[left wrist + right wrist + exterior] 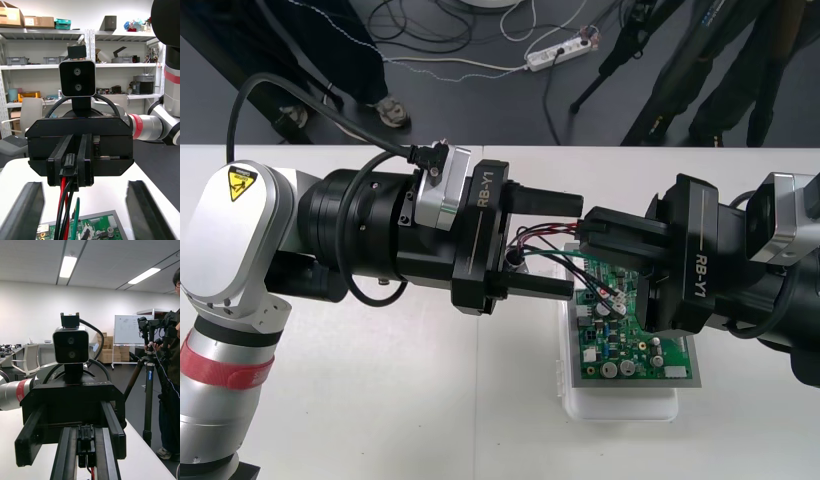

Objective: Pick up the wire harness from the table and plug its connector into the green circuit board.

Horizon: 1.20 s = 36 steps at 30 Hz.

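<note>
Nearest the robot, the white base (620, 405) sits on the table (380, 400) and carries the green circuit board (630, 345). The board's near part, with its small parts, lies open to view; its far part is covered by the right arm (740, 270), which reaches in over it from the right. The right jaws are together, clamped on the wire harness (545, 245): its black plug (69, 165) is pinched between the two black fingers (85, 157), up off the board and not seated in it. From the plug the red and black wires (66, 202) run out over the board's left edge toward the left jaws. These face the right jaws head-on and stand wide apart, one finger (540, 200) on the far side of the wires and the other (535, 285) on the near side, neither touching them. A small metal piece (515, 262) at the wires' end shows deep between those fingers, too hidden to tell more. The bulky left arm (370, 235) blocks the middle of the table behind it. Each wrist carries a camera (71, 345) that looks straight at the other. Beyond the table's far edge, the dark floor (480, 110) holds loose cables (410, 40) and a white power strip (558, 52).
</note>
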{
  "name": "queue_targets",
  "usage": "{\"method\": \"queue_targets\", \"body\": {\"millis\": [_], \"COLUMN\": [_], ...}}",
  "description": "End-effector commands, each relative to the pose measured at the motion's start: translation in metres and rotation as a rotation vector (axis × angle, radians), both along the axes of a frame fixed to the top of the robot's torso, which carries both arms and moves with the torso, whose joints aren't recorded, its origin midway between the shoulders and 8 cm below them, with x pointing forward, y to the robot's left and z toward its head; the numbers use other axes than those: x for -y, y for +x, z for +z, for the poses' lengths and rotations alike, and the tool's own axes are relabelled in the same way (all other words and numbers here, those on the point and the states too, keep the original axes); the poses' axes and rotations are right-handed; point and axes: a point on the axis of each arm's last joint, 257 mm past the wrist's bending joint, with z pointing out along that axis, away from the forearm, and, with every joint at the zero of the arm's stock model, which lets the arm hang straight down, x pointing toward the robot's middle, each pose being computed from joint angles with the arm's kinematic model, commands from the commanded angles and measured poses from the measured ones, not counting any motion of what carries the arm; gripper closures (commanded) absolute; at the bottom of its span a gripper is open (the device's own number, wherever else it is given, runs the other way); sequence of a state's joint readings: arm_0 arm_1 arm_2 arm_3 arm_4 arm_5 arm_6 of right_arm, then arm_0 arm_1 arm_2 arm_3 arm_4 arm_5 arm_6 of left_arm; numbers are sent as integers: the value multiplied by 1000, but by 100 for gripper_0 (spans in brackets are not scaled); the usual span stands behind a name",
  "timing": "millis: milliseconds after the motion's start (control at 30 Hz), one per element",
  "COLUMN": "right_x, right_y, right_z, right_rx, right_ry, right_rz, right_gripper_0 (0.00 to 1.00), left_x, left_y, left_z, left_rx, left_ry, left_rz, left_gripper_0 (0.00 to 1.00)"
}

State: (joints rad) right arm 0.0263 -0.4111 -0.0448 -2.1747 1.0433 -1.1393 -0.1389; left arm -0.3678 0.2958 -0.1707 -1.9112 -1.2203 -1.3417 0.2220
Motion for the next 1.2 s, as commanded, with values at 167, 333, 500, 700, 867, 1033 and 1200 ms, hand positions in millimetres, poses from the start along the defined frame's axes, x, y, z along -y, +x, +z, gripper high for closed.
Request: {"method": "queue_targets", "body": {"millis": [167,333,500,700,867,1033,1200], "right_x": [-8,-8,-8,-8,-8,-8,-7], "right_y": [-17,-17,-17,-17,-17,-17,-16], "right_z": [11,11,11,11,11,12,11], "right_rx": [63,65,63,62,62,65,63], "right_ry": [-1,-1,-1,-1,-1,-1,-1], "right_rz": [42,43,42,42,43,41,39], "right_gripper_0": [100,100,100,100,100,100,100], "left_x": [15,14,12,7,4,2,1], "left_y": [-2,-1,0,2,3,5,6], "left_z": [26,29,31,30,29,29,28], "left_rx": [74,66,52,37,32,32,32], "left_ry": [-69,-80,-90,-98,-98,-97,-96], "left_rz": [-3,-1,2,11,18,23,27], "left_gripper_0": [61,61,61,61,61,61,62]}}
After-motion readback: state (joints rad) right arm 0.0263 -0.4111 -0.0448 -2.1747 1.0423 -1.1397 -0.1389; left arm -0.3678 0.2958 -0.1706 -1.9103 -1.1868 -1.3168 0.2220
